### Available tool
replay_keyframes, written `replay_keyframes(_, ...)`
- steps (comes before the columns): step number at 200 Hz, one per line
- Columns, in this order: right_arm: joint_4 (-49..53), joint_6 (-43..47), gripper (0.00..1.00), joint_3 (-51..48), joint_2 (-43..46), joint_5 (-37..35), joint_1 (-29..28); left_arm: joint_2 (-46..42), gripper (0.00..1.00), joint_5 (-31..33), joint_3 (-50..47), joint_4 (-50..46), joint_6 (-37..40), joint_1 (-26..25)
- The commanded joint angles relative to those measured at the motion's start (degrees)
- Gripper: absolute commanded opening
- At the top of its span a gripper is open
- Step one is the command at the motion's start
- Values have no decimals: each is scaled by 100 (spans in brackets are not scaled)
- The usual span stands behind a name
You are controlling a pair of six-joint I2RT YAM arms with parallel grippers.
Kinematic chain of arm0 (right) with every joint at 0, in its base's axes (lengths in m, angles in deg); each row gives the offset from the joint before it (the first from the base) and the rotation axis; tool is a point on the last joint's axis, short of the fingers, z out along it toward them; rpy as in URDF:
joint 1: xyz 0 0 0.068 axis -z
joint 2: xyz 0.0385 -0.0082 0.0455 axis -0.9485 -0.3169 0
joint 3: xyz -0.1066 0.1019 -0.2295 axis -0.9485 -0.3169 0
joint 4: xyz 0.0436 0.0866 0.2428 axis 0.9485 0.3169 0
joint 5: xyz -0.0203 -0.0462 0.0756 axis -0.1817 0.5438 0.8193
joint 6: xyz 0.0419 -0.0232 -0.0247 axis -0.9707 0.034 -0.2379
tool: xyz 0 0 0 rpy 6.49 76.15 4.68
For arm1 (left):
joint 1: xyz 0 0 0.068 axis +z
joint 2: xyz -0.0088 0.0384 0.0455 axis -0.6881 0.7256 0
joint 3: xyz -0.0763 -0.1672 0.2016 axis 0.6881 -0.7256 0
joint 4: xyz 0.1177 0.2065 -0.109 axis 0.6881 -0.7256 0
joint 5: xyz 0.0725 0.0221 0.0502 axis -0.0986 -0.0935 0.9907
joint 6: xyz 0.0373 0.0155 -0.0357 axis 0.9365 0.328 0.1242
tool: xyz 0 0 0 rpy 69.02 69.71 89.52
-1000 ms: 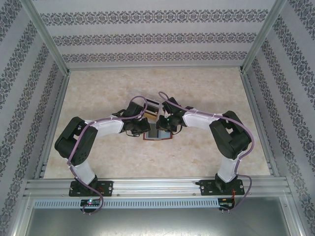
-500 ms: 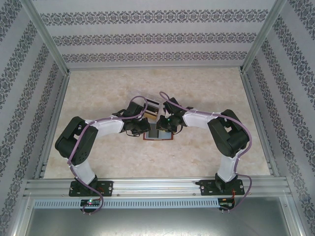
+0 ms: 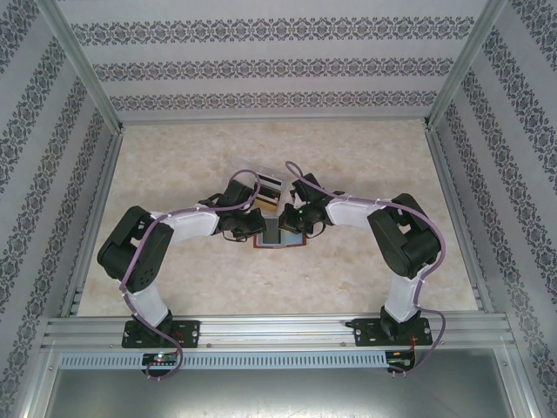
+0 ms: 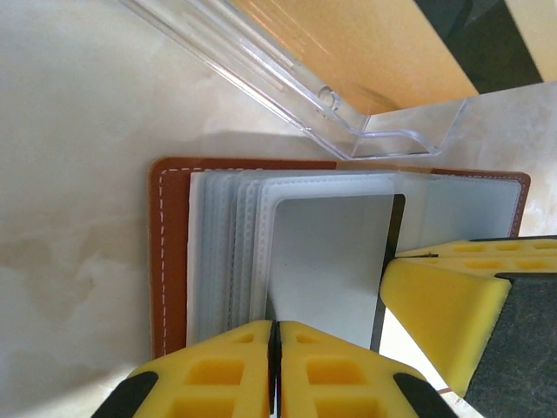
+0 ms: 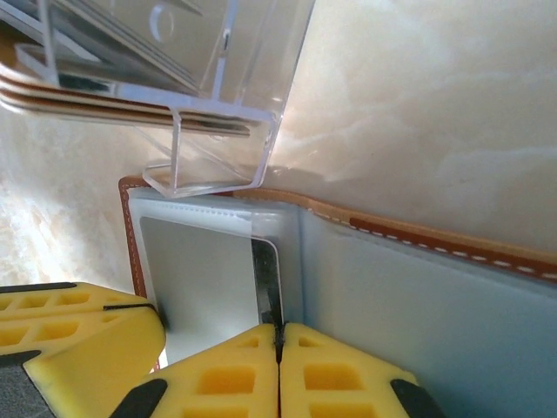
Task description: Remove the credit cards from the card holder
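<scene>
Card holder [image 3: 280, 243] lies open in the middle of the desk [image 3: 374, 157], sleeves fanned. Left gripper [image 4: 275, 370] is slightly open at a sleeve edge. Right gripper [image 5: 278, 370] is clamped on the grey credit card [image 4: 331, 261] in the top sleeve. Clear plastic box [image 4: 348, 117] sits just beside the holder.

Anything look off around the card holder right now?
Only the clear plastic box: its corner overlaps the card holder's far edge, crowding the sleeves. Nothing looks torn or spilled.

White-black arms [image 3: 191, 225], purple cables [image 3: 127, 283], yellow tool pads [image 4: 335, 383]
</scene>
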Motion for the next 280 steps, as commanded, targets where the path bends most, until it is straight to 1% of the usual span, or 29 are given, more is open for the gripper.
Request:
replay_keyframes(1,-28,57,5,-168,119,-34,21,166,12,143,-56,-324,-43,28)
replay_keyframes(56,89,184,2,-419,480,-306,153,98,14,230,-15,-388,-49,29)
replay_keyframes(92,34,159,2,-471,485,-238,184,-22,15,105,-62,-206,-48,24)
replay_keyframes(109,-6,133,6,-435,477,-141,184,-158,15,18,-76,-49,-47,25)
replay_keyframes(139,25,71,20,-406,451,-126,184,-317,14,-189,-12,79,60,23)
replay_keyframes(159,35,9,25,-383,368,-129,183,-260,12,-250,40,59,101,-5)
replay_keyframes(244,-77,-56,26,-399,204,12,175,-65,10,-360,45,205,97,-120)
replay_keyframes(262,-174,-104,25,-434,202,53,175,-58,10,-348,116,85,110,-161)
replay_keyframes(280,-290,-148,24,-464,200,111,175,47,10,-116,266,-294,139,-225)
